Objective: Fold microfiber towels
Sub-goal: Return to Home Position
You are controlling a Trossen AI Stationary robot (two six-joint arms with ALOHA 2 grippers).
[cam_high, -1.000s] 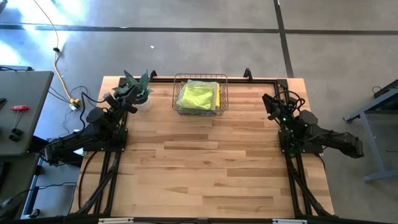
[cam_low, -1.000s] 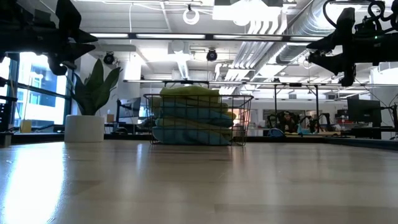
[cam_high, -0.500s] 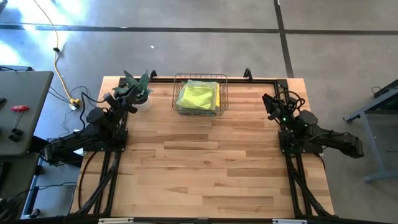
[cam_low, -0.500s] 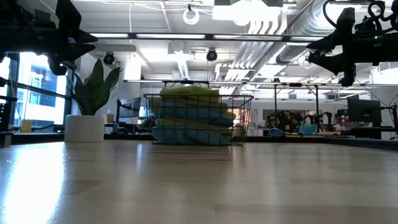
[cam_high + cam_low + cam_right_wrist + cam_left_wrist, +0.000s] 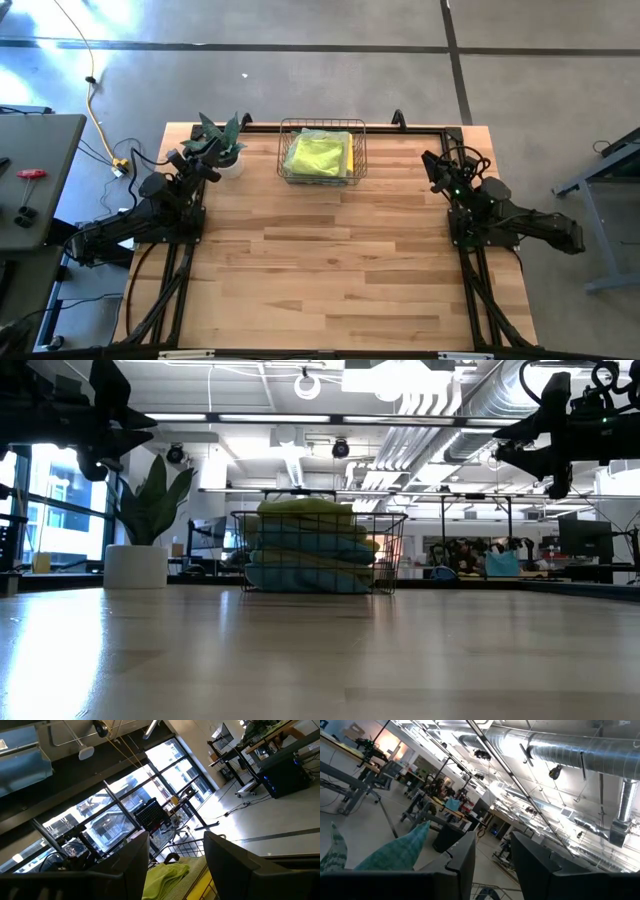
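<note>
The left gripper (image 5: 492, 851), fingers spread and empty, hangs raised beside the potted plant (image 5: 222, 142). The right gripper (image 5: 175, 850), likewise spread, hangs over the table (image 5: 330, 270) at its right edge. The microfiber towels (image 5: 320, 155) lie folded and stacked in the wire basket (image 5: 283, 150) between them, lime green on top.
</note>
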